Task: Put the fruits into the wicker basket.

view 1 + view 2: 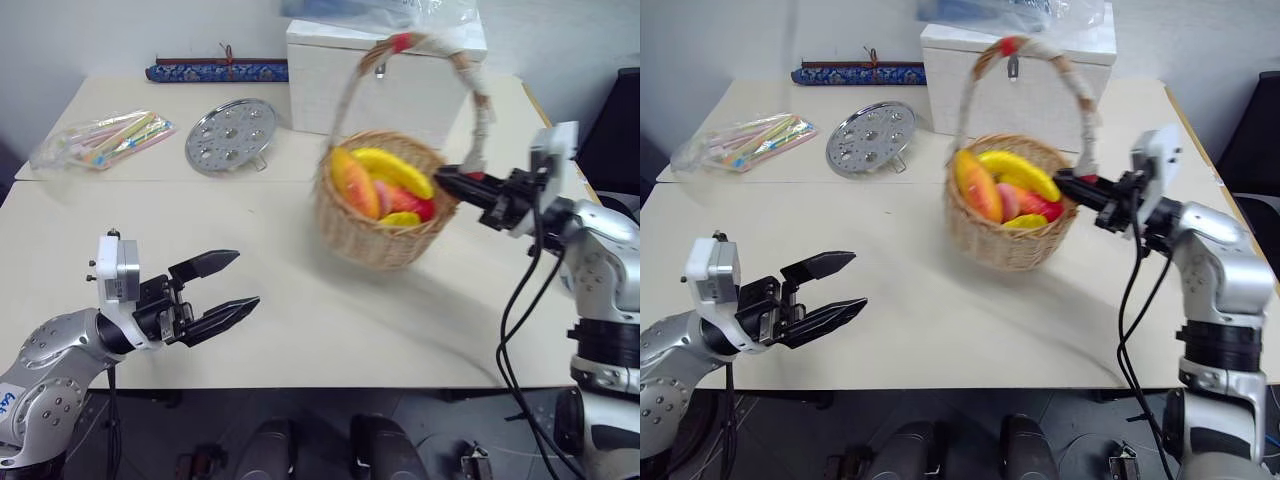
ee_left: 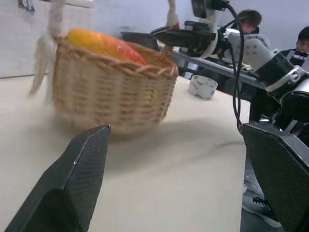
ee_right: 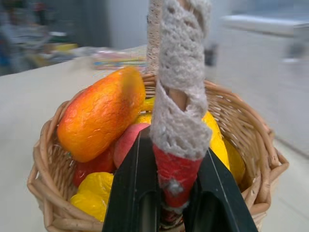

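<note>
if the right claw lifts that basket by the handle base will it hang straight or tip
Probably tip: the right claw grips the handle low at one side, not at its top. The basket already looks tilted. The piled mango and banana could shift.

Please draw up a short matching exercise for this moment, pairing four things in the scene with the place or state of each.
Things:
1. right gripper
2. left gripper
3. mango
4. round metal plate

Places or states:
A. lying inside the wicker basket beside the banana
B. open, holding nothing, over the table
C. on the table, to the left of the white box
D. shut on the base of the basket's cloth-wrapped handle

Pairs: 1-D, 2-B, 3-A, 4-C
</note>
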You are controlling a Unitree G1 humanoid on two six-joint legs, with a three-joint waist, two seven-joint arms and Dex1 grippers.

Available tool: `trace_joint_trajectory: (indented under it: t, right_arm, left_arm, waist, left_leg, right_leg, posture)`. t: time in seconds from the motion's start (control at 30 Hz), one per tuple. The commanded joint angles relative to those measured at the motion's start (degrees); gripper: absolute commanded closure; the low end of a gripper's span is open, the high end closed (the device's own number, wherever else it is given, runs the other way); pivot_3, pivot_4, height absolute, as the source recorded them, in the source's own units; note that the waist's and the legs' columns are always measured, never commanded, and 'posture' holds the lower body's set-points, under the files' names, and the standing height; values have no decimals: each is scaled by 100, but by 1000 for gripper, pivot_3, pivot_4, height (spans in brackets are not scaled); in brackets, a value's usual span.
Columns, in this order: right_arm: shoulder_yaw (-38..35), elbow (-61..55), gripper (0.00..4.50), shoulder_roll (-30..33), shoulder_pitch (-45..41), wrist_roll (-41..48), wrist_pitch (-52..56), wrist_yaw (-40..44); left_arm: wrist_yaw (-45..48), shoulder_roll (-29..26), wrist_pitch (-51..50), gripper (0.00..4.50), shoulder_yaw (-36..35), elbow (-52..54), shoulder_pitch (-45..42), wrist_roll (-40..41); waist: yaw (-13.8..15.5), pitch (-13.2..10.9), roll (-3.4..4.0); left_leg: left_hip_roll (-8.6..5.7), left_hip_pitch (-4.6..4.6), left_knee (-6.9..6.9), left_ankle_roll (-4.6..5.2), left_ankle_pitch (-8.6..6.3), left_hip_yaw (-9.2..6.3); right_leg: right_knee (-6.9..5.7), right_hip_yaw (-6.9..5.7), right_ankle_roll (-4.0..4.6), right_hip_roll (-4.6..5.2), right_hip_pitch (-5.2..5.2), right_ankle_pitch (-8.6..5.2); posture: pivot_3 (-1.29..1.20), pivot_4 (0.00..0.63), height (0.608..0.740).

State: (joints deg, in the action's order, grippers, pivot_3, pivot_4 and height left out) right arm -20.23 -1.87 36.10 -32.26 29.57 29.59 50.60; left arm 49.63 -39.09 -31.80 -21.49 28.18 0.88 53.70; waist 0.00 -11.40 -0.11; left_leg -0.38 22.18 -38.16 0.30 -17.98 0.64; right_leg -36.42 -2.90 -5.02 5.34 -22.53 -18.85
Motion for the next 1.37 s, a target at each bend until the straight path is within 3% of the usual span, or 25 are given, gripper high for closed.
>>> trace_joint_trajectory:
  t: [0.03, 0.27, 0.37, 0.53, 0.83, 0.97, 1.1, 1.37]
  right_arm:
    - [-412, -31, 4319, -17, 124, -246, -518, -722]
    - [-183, 917, 4319, -291, 227, -906, -1286, -1570]
    - [-202, 1143, 4319, -456, 249, -872, -1427, -1743]
    - [-323, 1278, 2878, -449, 358, -666, -1643, -1662]
    - [-1082, 268, 38, 369, 1646, 274, -1879, -110]
    - [-830, 246, 38, 788, 2532, -99, -2377, 740]
    - [354, 79, 38, 847, 3262, -348, -3295, 2297]
    - [1583, 1209, 38, 148, 2256, -1031, -4795, 2762]
  left_arm:
    - [191, -54, 196, 0, 140, -80, -191, -169]
    - [386, 12, 661, 0, 683, -265, -726, -866]
    - [480, 35, 450, 0, 807, -101, -778, -580]
    - [546, 49, 493, 0, 941, 7, -645, -648]
    - [717, -110, 785, 0, 250, -241, 255, -859]
    - [720, -200, 1247, 0, 41, -576, 706, -1463]
    - [844, -152, 2083, 0, 134, -869, 1219, -2258]
    - [119, 427, 3332, 0, 388, -885, 1595, -3442]
  waist:
    - [-13, 0, 0]
    - [-29, 0, 1]
    - [-42, 3, -3]
    - [-29, 3, -2]
    - [5, 2, -1]
    - [-11, 3, -2]
    - [-28, 3, -2]
    - [-13, 2, 0]
  left_leg:
    - [0, -1, 0, 1, 0, 2]
    - [1, -7, 5, 0, 5, 15]
    - [1, -9, 1, 2, 6, 18]
    - [3, -10, 1, 2, 6, 14]
    - [2, -7, 4, 7, 4, 11]
    - [3, -21, 8, 10, 3, 11]
    - [4, -38, 15, 38, -13, 17]
    - [7, -110, 20, 42, -41, 4]
  right_leg:
    - [-2, 1, 0, 0, 0, 0]
    - [-10, 10, 0, -6, -6, 0]
    - [-13, 13, 0, -5, -4, 0]
    - [-13, 11, 0, -5, -1, 0]
    - [-5, 8, 0, -2, 2, 0]
    - [10, 9, 0, -3, 13, 0]
    - [28, 14, 0, -4, 25, 0]
    - [55, 10, 1, 3, 102, -1]
  posture:
    - [0, 150, 740]
    - [0, 150, 740]
    - [0, 150, 740]
    - [0, 150, 740]
    - [0, 150, 740]
    - [0, 150, 740]
    - [0, 150, 740]
    - [0, 150, 740]
